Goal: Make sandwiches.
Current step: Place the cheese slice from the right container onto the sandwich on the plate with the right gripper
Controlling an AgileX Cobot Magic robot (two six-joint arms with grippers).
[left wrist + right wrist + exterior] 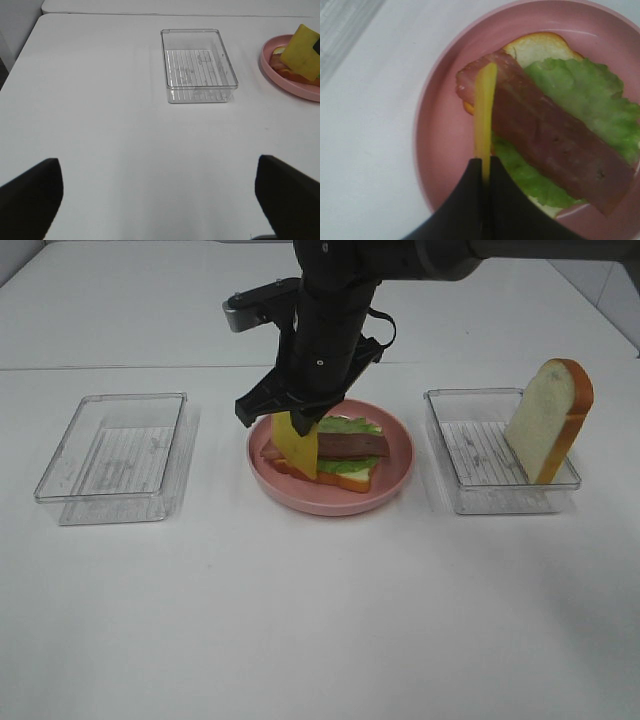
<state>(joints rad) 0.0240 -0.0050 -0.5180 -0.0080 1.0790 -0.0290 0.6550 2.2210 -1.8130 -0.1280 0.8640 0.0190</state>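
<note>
A round pink plate (330, 505) in the middle holds a partial sandwich: one bread slice (540, 47), green lettuce (585, 95) and a brown bacon strip (555, 145) on top. My right gripper (300, 425) reaches across to the plate's left side and is shut on a yellow cheese slice (293, 445), held on edge just above the bacon; the right wrist view shows the gripper (483, 162) pinching the cheese (484, 110). A second bread slice (548, 420) leans upright in the right clear container (480, 485). My left gripper (160, 200) is open and empty, high over bare table.
An empty clear container (115, 455) stands left of the plate; it also shows in the left wrist view (197, 65), with the plate's rim (265, 62) and the cheese (302, 50) at the edge. The table's far edge runs behind the plate.
</note>
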